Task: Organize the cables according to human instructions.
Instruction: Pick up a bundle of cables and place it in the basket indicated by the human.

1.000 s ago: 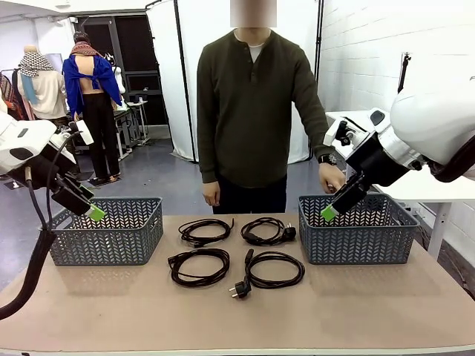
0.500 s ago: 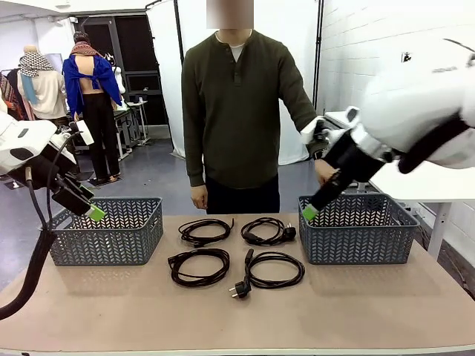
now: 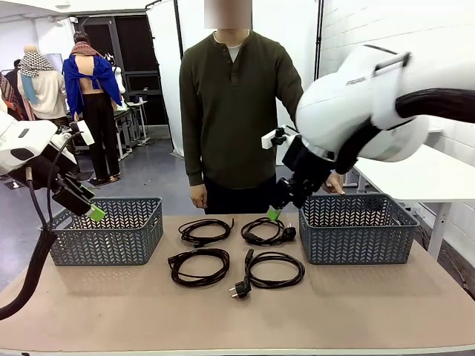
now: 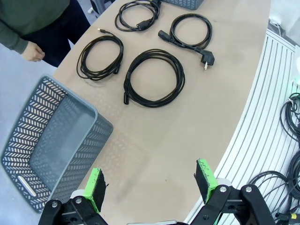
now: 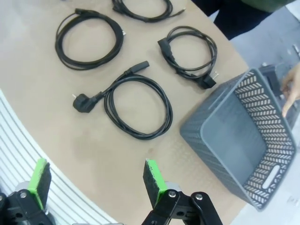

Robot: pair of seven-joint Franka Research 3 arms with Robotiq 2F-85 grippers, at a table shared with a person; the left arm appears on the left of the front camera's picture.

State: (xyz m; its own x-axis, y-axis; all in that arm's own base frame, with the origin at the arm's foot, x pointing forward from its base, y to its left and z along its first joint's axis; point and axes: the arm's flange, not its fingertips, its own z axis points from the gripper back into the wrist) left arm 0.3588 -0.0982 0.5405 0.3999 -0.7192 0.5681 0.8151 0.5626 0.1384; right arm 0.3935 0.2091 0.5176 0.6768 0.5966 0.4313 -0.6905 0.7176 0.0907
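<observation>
Station report. On the tan tabletop (image 3: pixel 371 315), four thin black power cords (image 3: pixel 199 268), each coiled in a round loop, lie in a two-by-two block at the centre of the front view. They sit between a grey lattice-walled plastic basket at left (image 3: pixel 111 241) and a matching grey basket at right (image 3: pixel 356 241). None is in either basket.

Tool state:
- The right gripper (image 5: pixel 96 177) has its jaws spread wide and holds nothing.
- The left gripper (image 4: pixel 151 183) is equally wide open and holds nothing. In the front view it hangs above the left basket, well apart from the cords.

Governing relation: in the front view the right gripper's green tip hangs just above the upper-right cord (image 3: pixel 266 231), so I judge the right arm the nearer tool for the right-hand pair.

In the right wrist view that cord (image 5: pixel 190 54) lies up and right of the fingers, just beside the basket wall. The lower-right cord (image 5: pixel 136 105) lies straight ahead of the fingers, its chunky black plug (image 5: pixel 80 101) trailing toward frame left.

The person in the dark olive long-sleeved top (image 3: pixel 237 111) stands at the far edge. One hand (image 5: pixel 290 89) shows near the right basket's far rim; I cannot tell whether it points.
</observation>
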